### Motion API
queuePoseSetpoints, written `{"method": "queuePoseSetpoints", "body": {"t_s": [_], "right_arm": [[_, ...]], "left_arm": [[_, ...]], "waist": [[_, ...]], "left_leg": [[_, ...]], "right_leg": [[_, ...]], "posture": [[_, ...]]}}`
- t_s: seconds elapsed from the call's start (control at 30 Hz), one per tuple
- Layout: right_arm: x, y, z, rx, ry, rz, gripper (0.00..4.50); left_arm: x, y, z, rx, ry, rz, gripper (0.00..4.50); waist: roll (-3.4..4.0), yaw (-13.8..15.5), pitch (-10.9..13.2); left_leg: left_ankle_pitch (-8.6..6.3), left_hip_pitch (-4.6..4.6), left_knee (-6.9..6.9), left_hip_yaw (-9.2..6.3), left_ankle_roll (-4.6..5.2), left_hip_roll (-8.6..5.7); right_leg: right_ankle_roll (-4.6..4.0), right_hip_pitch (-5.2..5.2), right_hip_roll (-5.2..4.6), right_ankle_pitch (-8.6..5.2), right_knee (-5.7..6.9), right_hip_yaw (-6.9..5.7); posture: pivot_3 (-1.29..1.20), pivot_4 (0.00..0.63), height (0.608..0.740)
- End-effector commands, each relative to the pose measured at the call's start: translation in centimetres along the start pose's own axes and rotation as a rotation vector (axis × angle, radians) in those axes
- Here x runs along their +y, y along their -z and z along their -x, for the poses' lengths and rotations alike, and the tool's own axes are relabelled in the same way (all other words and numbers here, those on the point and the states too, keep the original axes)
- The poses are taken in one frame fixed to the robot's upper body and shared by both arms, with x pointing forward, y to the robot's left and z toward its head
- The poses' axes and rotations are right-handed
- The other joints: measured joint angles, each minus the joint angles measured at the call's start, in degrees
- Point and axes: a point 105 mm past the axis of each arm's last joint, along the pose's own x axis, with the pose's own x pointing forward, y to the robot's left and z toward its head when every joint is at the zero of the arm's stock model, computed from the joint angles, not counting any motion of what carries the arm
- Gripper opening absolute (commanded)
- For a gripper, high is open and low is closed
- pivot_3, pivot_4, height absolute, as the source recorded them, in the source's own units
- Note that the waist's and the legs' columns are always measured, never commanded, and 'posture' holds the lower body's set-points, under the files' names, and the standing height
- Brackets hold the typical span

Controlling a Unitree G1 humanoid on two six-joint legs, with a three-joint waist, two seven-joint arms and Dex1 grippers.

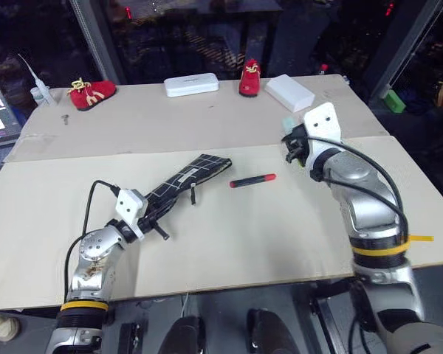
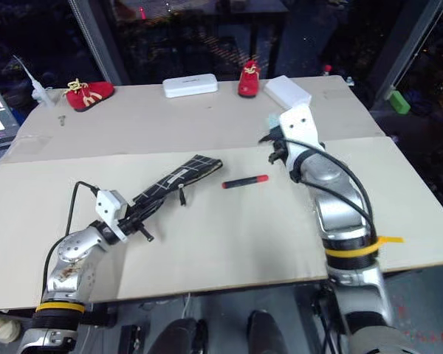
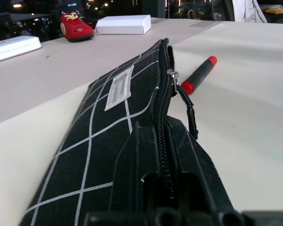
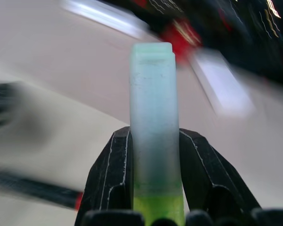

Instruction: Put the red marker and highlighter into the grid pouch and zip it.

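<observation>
Now right end effector (image 4: 153, 188) clamps highlighter (image 4: 152, 117); left end effector (image 3: 162, 141) pinches grid pouch (image 3: 113, 117)

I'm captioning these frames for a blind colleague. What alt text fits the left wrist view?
The left gripper is shut on the zip edge of the grid pouch, which stretches away across the table. The red marker lies on the table just beside the pouch's far end; a red shoe and white box sit beyond.
</observation>
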Motion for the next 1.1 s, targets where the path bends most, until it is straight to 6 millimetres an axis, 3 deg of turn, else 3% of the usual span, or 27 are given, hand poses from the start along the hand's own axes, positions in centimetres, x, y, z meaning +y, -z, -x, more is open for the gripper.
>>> {"method": "queuePoseSetpoints", "body": {"t_s": [0.03, 0.3, 0.47, 0.73, 1.1], "right_arm": [[2.1, -3.0, 0.2, -0.171, -0.174, 0.242, 0.99], [4.5, -3.7, -1.7, -0.264, -0.277, 0.626, 0.99], [4.4, -3.1, -3.1, -0.272, -0.302, 0.796, 0.99], [6.0, -2.5, -4.4, -0.288, -0.354, 0.896, 0.99], [5.6, -1.5, -5.7, -0.239, -0.335, 0.957, 0.99]], "left_arm": [[1.4, -1.8, 0.9, -0.028, -0.014, -0.049, 0.00], [0.8, -1.9, 0.8, -0.018, 0.023, -0.050, 0.00], [0.7, -2.3, 0.3, -0.029, 0.023, -0.045, 0.00], [0.1, -2.6, -0.2, -0.036, 0.027, -0.037, 0.00], [-0.2, -2.6, -0.3, -0.041, 0.029, -0.031, 0.00]], "waist": [[-0.03, 0.0, 0.0], [-0.08, 0.5, 0.1], [-0.09, 1.1, 0.1], [-0.09, 1.7, 0.1], [-0.08, 1.6, 0.1]], "left_leg": [[0.00, 0.01, 0.00, 0.00, 0.00, 0.00], [-0.01, 0.43, 0.00, -0.01, 0.00, -0.01], [-0.04, 0.31, 0.00, 0.00, 0.04, -0.07], [-0.06, 0.29, -0.02, -0.02, 0.05, -0.04], [-0.06, 0.30, -0.02, -0.02, 0.05, -0.06]], "right_leg": [[0.00, 0.00, -0.01, 0.00, 0.01, 0.00], [-0.02, 0.56, -0.07, 0.01, -0.27, -0.02], [-0.03, 0.51, -0.16, 0.03, -0.38, -0.02], [-0.05, 0.48, -0.18, 0.04, -0.41, -0.02], [-0.06, 0.47, -0.20, 0.05, -0.38, -0.01]], "posture": [[0.00, 0.150, 0.740], [0.00, 0.150, 0.740], [0.00, 0.150, 0.740], [0.00, 0.150, 0.740], [0.00, 0.150, 0.740]]}}
